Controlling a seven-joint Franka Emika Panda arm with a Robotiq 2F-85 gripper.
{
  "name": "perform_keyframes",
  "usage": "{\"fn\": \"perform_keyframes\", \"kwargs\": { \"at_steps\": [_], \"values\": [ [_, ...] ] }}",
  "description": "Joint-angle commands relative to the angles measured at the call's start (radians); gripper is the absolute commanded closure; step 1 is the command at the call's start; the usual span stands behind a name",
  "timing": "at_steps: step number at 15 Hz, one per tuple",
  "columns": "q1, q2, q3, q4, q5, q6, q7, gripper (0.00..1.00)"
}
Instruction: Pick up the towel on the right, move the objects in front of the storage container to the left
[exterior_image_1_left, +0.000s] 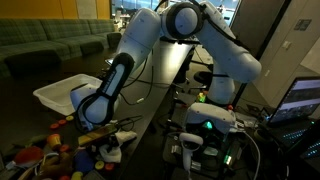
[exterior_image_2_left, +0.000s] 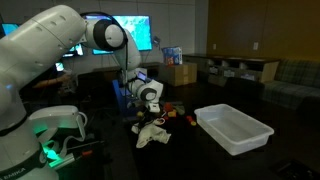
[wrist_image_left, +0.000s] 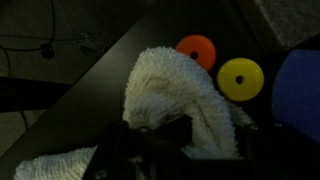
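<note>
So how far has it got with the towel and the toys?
Nothing looks finished yet. In hand: the gripper seems closed on the towel, which hangs bunched beneath it. Left: the toys lie scattered near the bin, and shifting them to the left has not begun.

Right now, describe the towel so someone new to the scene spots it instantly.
Find the shallow white storage container on the dark table in an exterior view. Off to its side, directly under the claw, sits the towel, bunched up into the claw's tips. It is the only soft, rumpled cream cloth; its neighbours are small hard toys, like the orange disc and yellow disc.
</note>
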Motion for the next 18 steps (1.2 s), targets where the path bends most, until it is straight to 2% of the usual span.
{"fn": "perform_keyframes", "kwargs": {
  "at_steps": [1,6,10,18],
  "values": [
    [0.026,0.034,-0.005,0.07,0.011,-0.018,0.009,0.96],
    [0.033,0.02,-0.061,0.03,-0.011,0.0,0.04,0.96],
    [0.038,0.012,-0.139,0.005,-0.053,0.009,0.07,0.96],
    [0.049,0.039,-0.308,0.054,-0.239,0.004,0.154,0.96]
  ]
}}
